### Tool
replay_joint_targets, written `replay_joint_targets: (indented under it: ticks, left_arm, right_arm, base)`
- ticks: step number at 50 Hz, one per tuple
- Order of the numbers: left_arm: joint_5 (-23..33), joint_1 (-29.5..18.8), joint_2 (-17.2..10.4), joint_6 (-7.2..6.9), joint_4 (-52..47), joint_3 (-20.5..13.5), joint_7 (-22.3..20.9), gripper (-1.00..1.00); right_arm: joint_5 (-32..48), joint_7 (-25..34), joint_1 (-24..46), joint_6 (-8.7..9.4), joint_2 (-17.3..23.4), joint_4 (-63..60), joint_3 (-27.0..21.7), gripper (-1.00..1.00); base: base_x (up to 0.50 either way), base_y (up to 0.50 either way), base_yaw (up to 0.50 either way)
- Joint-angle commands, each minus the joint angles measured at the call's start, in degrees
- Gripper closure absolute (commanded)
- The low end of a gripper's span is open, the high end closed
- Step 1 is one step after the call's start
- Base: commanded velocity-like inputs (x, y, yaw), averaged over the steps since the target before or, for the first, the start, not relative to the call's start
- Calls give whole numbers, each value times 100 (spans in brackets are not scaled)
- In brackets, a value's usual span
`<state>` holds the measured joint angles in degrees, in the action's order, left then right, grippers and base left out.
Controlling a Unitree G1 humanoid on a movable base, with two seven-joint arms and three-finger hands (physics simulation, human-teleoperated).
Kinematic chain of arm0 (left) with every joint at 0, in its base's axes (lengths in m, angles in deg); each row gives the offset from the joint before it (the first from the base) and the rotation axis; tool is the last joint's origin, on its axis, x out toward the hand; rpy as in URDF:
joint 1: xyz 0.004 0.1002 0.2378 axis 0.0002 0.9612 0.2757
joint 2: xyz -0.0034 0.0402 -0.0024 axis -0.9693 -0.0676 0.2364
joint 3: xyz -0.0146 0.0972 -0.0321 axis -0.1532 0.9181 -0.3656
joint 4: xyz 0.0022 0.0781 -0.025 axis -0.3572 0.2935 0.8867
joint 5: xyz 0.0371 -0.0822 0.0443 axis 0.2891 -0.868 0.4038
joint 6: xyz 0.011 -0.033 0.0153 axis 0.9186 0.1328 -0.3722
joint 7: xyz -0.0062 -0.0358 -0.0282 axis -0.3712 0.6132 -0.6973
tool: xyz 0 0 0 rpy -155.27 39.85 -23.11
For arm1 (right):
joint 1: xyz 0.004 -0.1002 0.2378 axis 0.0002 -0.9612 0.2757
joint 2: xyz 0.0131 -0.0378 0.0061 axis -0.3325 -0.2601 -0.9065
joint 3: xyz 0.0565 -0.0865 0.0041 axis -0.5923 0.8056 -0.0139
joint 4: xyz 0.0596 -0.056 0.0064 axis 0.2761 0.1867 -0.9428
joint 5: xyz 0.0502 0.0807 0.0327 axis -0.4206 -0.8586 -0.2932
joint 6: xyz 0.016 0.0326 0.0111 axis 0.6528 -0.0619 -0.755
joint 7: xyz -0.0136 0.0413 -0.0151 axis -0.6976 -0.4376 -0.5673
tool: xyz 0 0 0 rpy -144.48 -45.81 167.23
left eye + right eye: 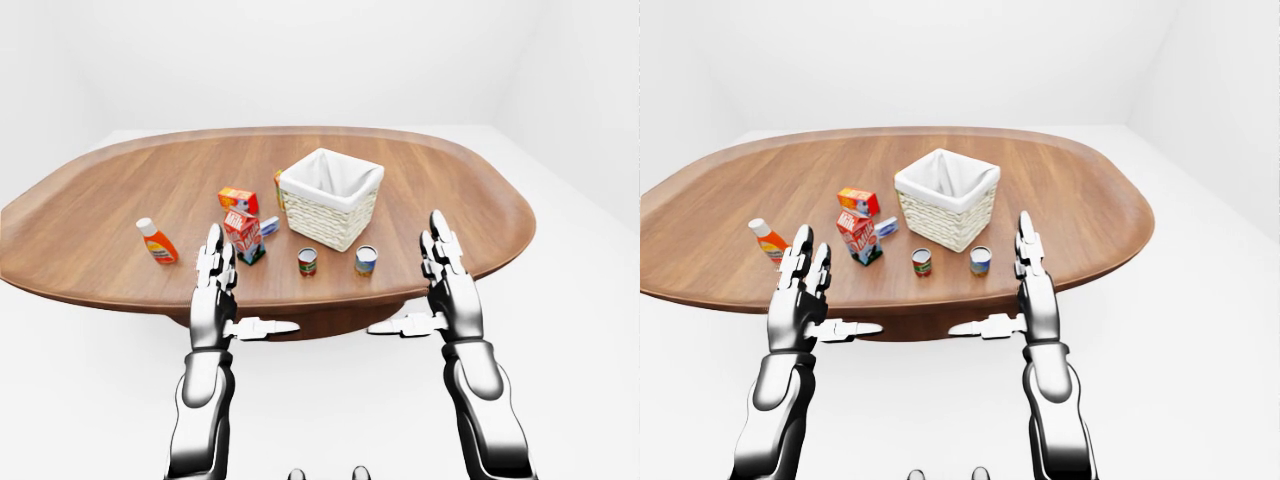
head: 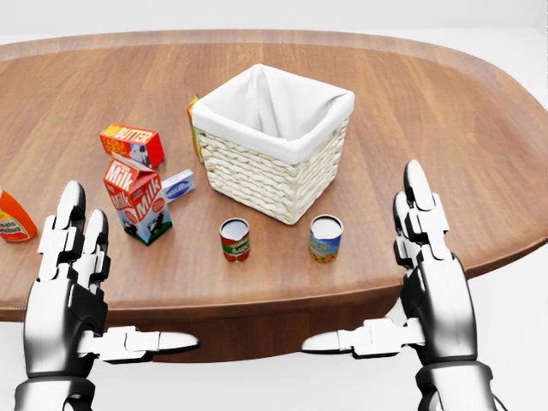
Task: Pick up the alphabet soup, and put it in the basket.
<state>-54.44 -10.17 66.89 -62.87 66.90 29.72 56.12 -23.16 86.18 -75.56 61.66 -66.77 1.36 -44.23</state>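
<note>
Wooden table point(image 2: 445, 111) | both hands wide open, empty | two cans between your hands: red can point(image 2: 235, 239), alphabet soup point(image 2: 325, 237) | you might grab the wrong one

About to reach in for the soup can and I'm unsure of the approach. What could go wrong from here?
Two similar cans stand side by side below the basket in the head view: a red-labelled can and a blue-and-yellow can. Their labels are too small to read, so the wrong one could be taken. Both cans stand close to the basket wall, so the open right robot hand might nudge it. A sideways bump could topple a can.
</note>
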Motion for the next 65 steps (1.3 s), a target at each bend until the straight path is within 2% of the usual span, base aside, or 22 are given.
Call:
replay_joint_targets:
  ticks: [1, 20, 28, 36, 65]
  left_arm:
    - [5, -9, 0, 10, 16, 1, -4, -100]
    - [2, -4, -1, 31, 27, -3, -4, -100]
    - [17, 12, 3, -13, -38, 11, 2, -100]
    - [19, 11, 5, 21, -1, 12, 1, -100]
    - [11, 17, 4, 31, -2, 17, -6, -100]
  right_arm:
    - [61, -6, 12, 0, 0, 43, 29, -100]
    - [249, 10, -20, 0, -1, 3, 124, -100]
    - [228, 14, 20, 0, 1, 37, 77, -100]
    - [288, 10, 7, 0, 1, 64, 119, -100]
    - [380, -5, 9, 0, -9, 127, 165, -100]
  base:
    - [0, -36, 0]
    - [0, -9, 0]
    - [0, 0, 0]
    - [0, 0, 0]
    - [18, 0, 0]
